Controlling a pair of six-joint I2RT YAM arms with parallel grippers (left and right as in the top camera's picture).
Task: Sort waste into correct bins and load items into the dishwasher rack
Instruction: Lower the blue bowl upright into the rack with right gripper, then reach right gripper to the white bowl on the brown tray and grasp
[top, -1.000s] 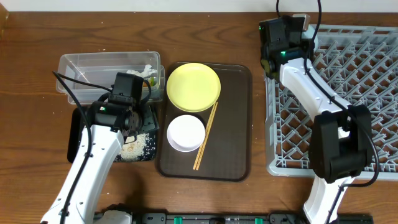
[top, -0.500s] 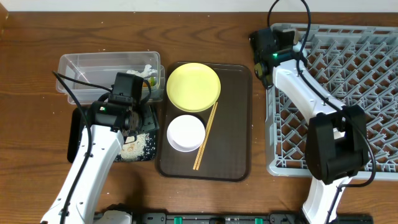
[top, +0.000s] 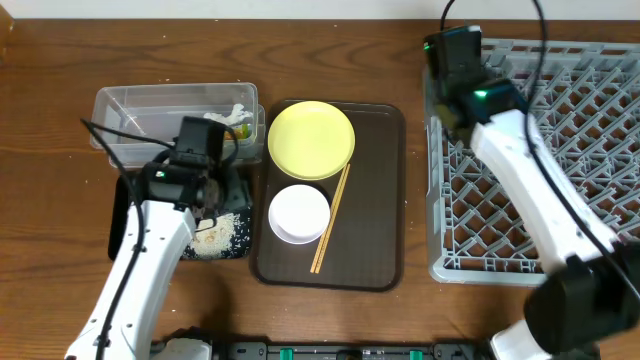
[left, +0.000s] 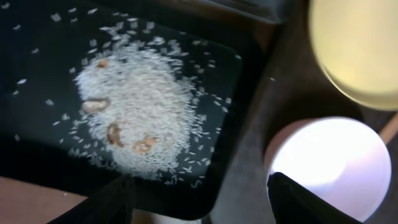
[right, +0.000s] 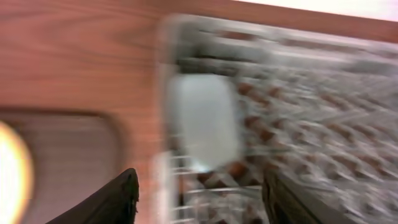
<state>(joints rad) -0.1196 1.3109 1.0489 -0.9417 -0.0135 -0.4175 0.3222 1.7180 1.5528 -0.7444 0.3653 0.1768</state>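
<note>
My left gripper (left: 205, 205) hangs open over the black tray (left: 37, 155), with nothing between its jaws. The heap of rice (left: 137, 106) lies in that tray with a few brown bits. Right of it the white bowl (left: 329, 158) and yellow plate (left: 360, 50) rest on the brown serving tray (top: 375, 190), two chopsticks (top: 331, 218) beside them. My right gripper (right: 199, 205) is open and empty above the dishwasher rack's (top: 590, 150) far-left corner. A blurred pale object (right: 202, 121) sits in that corner. The clear tub (top: 130, 110) holds a white scrap (top: 238, 111).
Bare wooden table (top: 60, 60) surrounds the trays. The right arm (top: 530, 190) stretches across the rack's left half. The left arm (top: 150, 250) covers part of the black tray (top: 120, 220).
The right arm has swung and its gripper has moved from further right over the rack to the far-left corner, jaws now apart. The left arm has not moved.
</note>
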